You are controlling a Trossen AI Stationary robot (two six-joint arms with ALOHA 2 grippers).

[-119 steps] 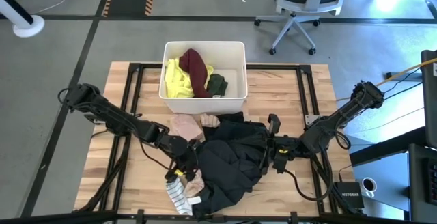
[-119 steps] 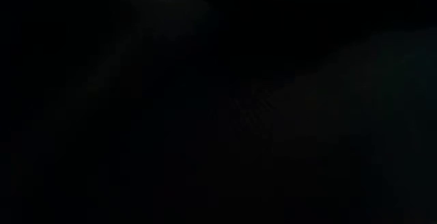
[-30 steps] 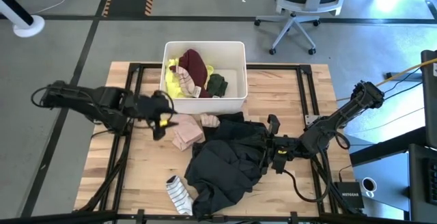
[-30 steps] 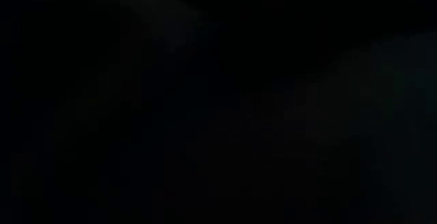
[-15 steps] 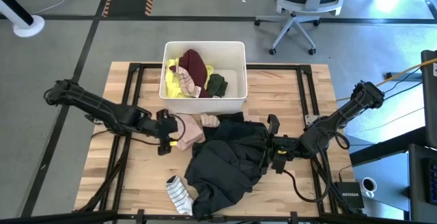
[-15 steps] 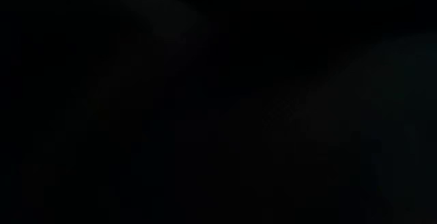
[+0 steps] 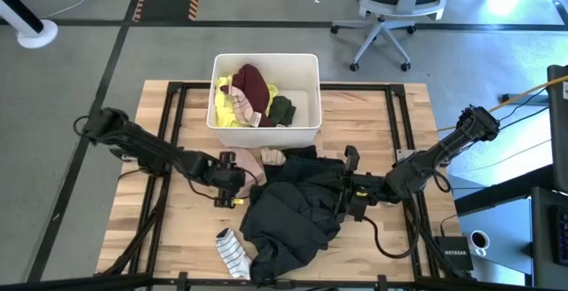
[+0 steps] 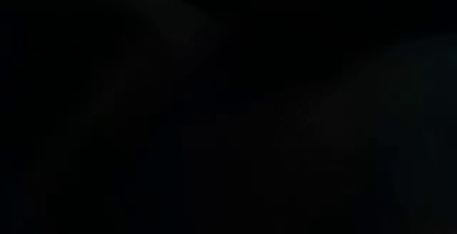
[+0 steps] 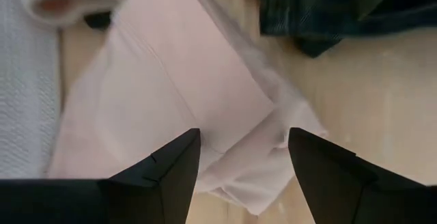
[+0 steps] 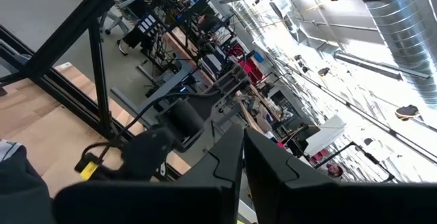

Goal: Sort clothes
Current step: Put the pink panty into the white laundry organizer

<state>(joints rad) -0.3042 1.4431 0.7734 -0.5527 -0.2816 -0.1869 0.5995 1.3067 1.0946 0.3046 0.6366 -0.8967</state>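
The left gripper has its jaws spread wide and holds nothing; its two dark fingers straddle a fold of the pale pink piece, which lies flat on the wooden table just below them. In the high view this left gripper sits low over the pink piece, which rests in front of the white bin and just beside the large black garment. The right gripper has its jaws pressed together with nothing visible between them; in the high view the right gripper lies at the right edge of the black garment, partly over the cloth. That dark heap spreads across the middle of the table, and a grey-white striped sock lies at its lower left, near the table's front edge. The bin holds a neon yellow garment, a maroon garment lying over it, and a dark green garment to the right of those. The low view is entirely dark and shows nothing.
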